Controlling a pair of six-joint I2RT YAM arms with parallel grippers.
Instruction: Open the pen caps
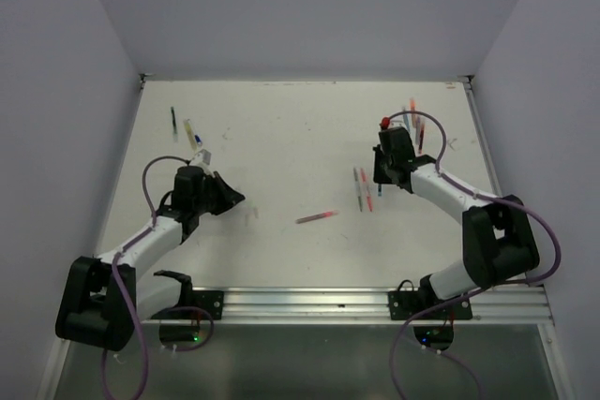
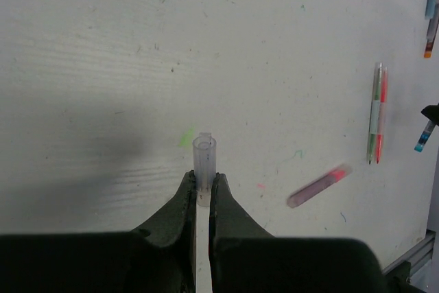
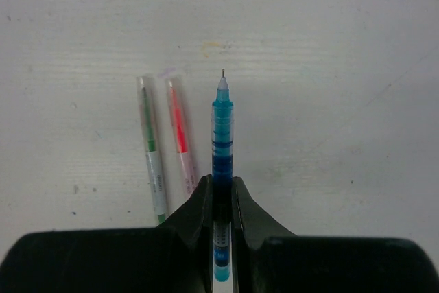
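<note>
White scuffed worktop [image 1: 281, 138] | right pincer [image 3: 221, 184] clamped on bare-tipped blue pen [image 3: 222, 135] | left pincer [image 2: 203, 189] clamped on clear pen cap [image 2: 204, 156], well apart from that pen | cap judged off: lower both gently, release apart, keep nib off surface

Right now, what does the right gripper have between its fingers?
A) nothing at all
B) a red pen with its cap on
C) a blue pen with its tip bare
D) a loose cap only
C: in the right wrist view the right gripper is shut on the blue pen, whose fine uncapped tip points away.
</note>
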